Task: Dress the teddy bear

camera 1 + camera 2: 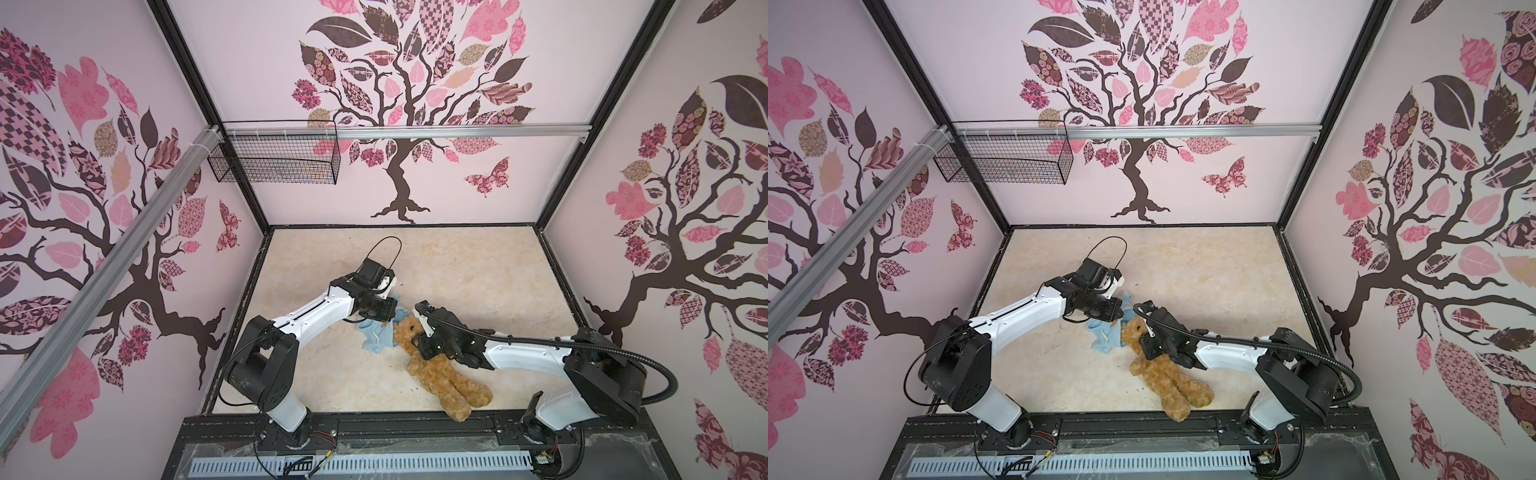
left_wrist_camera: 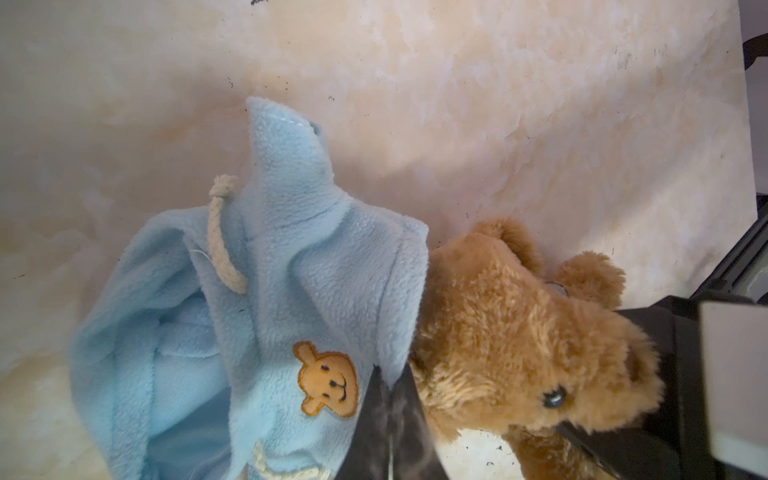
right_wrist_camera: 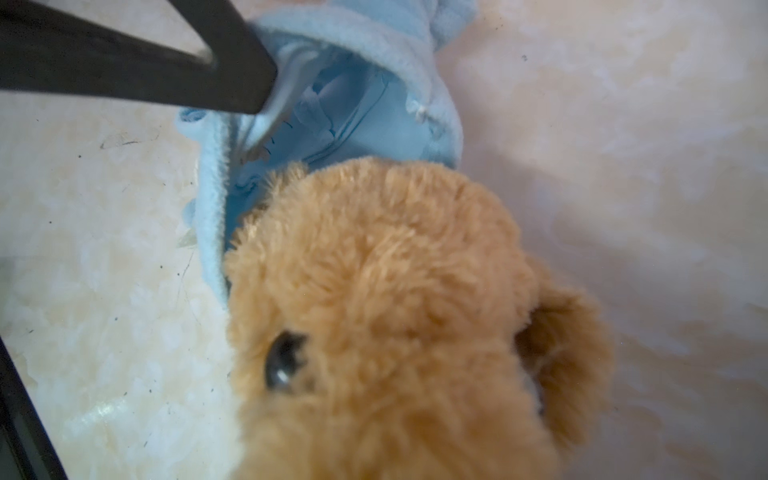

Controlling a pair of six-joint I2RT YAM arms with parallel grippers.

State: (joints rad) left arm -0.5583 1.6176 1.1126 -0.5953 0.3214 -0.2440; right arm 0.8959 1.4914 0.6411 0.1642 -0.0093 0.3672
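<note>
L claw [image 2: 390,399]: jaws together, pinched on the hem of the light blue shirt [image 2: 291,270]. It has the rim only, not the body of the cloth, so the rest hangs free.
L claw, from R wrist view: its fingers [image 3: 166,62] lift the rim, and the opening [image 3: 332,116] gapes w/ the lining showing. Prob. held that way to keep a mouth facing the bear.
R claw [image 1: 417,340]: at the neck/head of the teddy bear [image 2: 519,332]. Fur hides the tips, so can't tell if it's clamped or just closing round.
Why R sits there: a hold near the head steers the head best, in my view, while the limp body trails behind.
Teddy bear: lying stretched out mid-table w/ nothing on it. Crown [image 3: 395,270] is right at the open hem, just touching it. Legs [image 1: 457,390] point to the front rail.
Shirt: bunched beside the bear's head on the L arm's side. Emblem [image 2: 328,380] faces up and the cord [image 2: 222,237] lies loose on top.
Table [image 1: 457,270]: bare around the pair, so there's room to drag cloth.
Step (est.): lining the head up w/ the opening. Early on, no part is in yet.
Risk (est.): soft fleece may slip from the pinch or fold shut, and the ears may snag the rim.
</note>
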